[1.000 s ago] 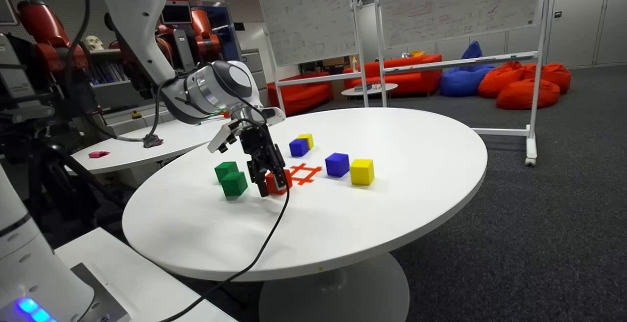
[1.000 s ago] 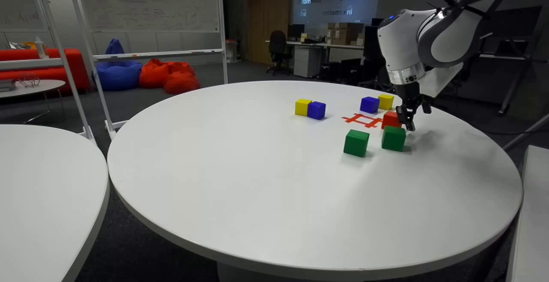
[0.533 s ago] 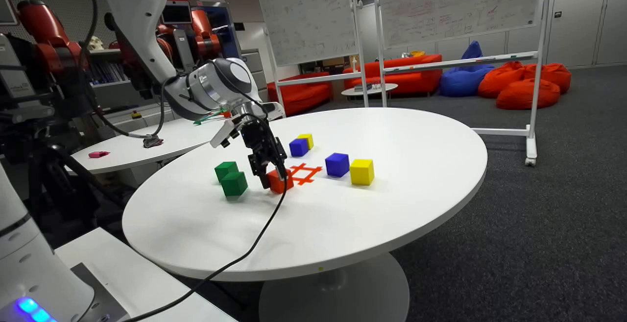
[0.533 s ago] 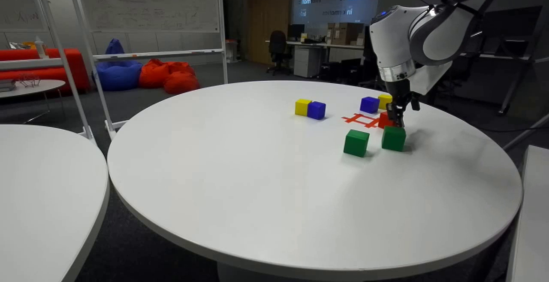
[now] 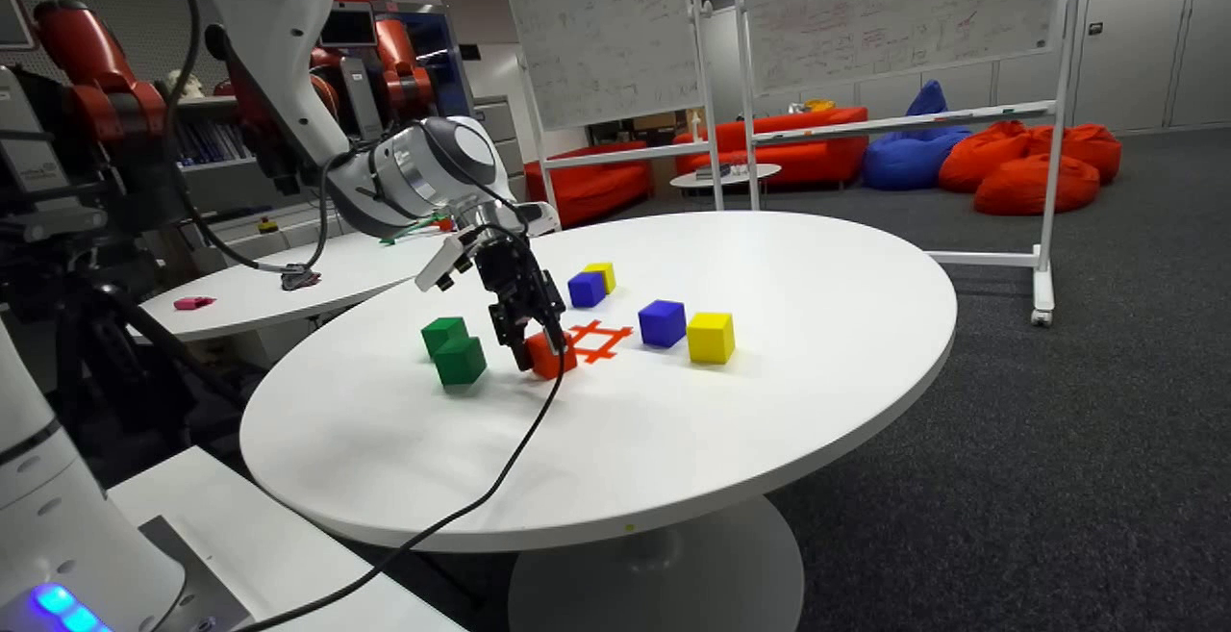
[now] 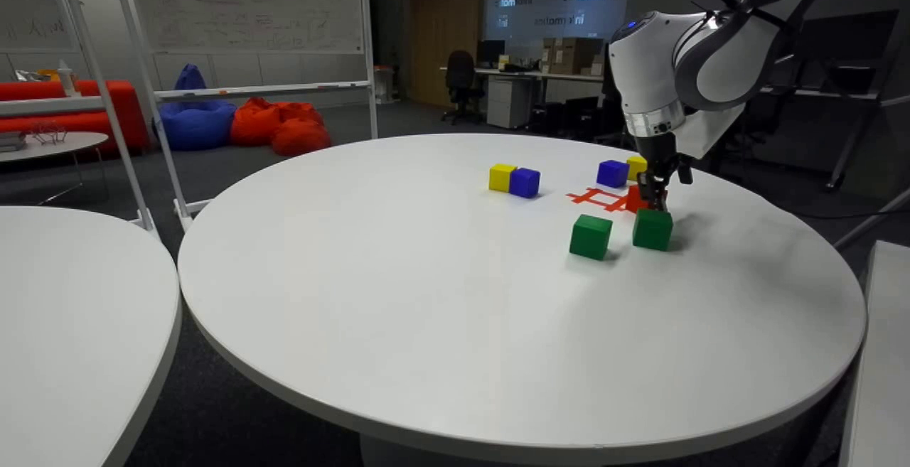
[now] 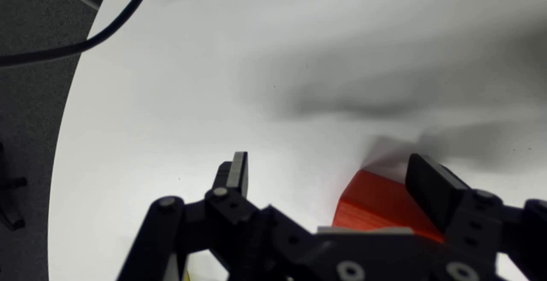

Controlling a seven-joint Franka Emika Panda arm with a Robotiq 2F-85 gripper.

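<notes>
The claw (image 7: 329, 170) stands with its jaws apart at the red cube (image 7: 376, 199), contact unclear; a green cube (image 6: 652, 229) sits nearby on the tabletop (image 6: 426, 310).

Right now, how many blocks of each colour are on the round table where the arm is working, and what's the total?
Green blocks: 2
Blue blocks: 2
Yellow blocks: 2
Red block: 1
Total: 7
</notes>
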